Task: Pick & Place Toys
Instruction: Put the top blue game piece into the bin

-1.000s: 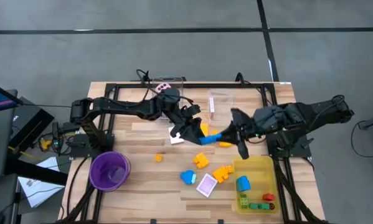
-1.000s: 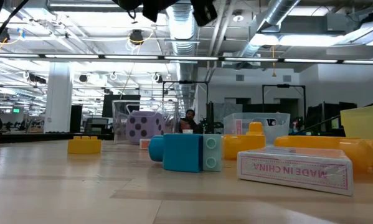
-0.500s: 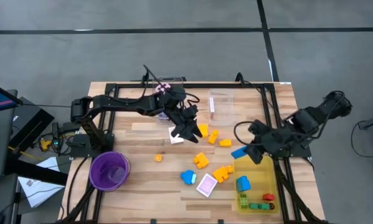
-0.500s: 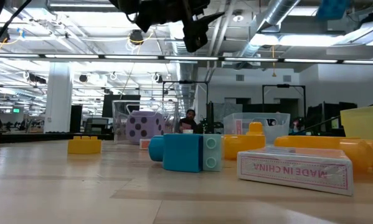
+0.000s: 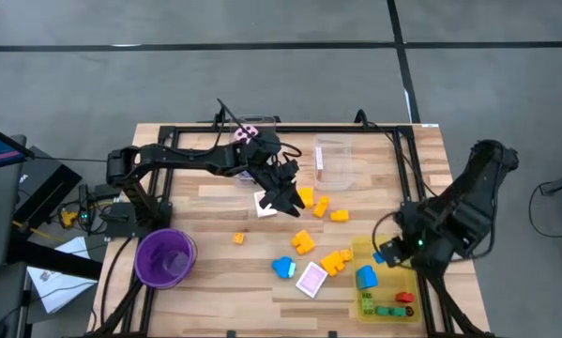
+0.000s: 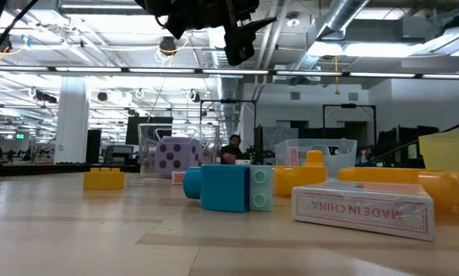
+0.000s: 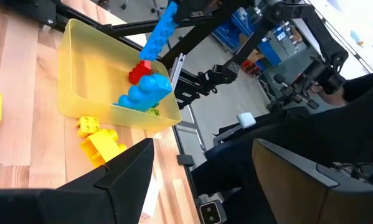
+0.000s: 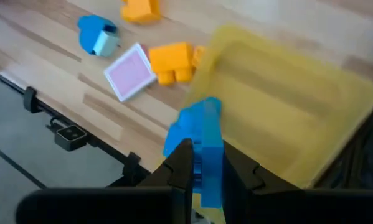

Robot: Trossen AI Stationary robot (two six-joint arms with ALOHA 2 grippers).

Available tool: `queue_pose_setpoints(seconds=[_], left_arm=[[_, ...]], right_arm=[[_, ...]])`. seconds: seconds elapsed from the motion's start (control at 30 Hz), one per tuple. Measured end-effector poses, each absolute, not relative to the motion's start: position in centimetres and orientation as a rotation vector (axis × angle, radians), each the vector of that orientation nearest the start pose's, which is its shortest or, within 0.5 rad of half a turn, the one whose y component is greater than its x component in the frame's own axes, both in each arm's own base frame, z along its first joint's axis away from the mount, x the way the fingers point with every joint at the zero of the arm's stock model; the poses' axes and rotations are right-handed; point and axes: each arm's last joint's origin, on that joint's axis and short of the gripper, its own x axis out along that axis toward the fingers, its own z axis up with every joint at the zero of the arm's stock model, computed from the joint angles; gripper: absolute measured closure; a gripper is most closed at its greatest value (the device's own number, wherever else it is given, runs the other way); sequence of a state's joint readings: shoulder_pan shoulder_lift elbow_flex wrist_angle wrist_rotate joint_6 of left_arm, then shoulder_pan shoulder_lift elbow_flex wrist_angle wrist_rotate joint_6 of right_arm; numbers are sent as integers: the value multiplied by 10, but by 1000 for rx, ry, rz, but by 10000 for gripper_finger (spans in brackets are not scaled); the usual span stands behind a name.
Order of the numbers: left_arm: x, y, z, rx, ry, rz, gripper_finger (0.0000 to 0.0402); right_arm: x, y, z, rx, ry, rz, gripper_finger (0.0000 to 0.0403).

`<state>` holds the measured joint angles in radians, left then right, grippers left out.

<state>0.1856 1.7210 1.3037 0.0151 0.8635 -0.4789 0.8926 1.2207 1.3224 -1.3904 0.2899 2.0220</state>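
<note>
A purple cup (image 5: 165, 257) and a yellow tray (image 5: 399, 272) sit on the wooden table (image 5: 215, 272).

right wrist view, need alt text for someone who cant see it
The right claw is shut on a blue block, held above the near edge of a yellow tray. On the wooden table beside the tray lie a pink card, orange blocks and a blue toy.
</note>
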Motion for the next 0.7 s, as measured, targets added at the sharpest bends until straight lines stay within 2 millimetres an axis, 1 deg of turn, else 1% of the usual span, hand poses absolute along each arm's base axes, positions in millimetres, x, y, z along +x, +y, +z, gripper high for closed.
queue_pose_setpoints(seconds=[0.17, 0.23, 0.3, 0.4, 0.5, 0.7], left_arm=[[385, 50, 286, -661, 512, -576, 133], [385, 50, 286, -661, 512, -576, 132], [385, 50, 286, -661, 513, -575, 132], [385, 50, 286, -661, 512, -573, 133], [385, 50, 286, -661, 512, -573, 133], [385, 50, 286, -684, 520, -567, 137]], right_arm=[[120, 166, 335, 1099, 1055, -734, 361], [120, 173, 330, 1096, 1093, -758, 361], [124, 180, 325, 1087, 1130, -775, 361], [131, 188, 317, 1081, 1134, -796, 361], [139, 191, 311, 1071, 1131, -830, 361], [151, 198, 297, 1054, 1193, -900, 361]])
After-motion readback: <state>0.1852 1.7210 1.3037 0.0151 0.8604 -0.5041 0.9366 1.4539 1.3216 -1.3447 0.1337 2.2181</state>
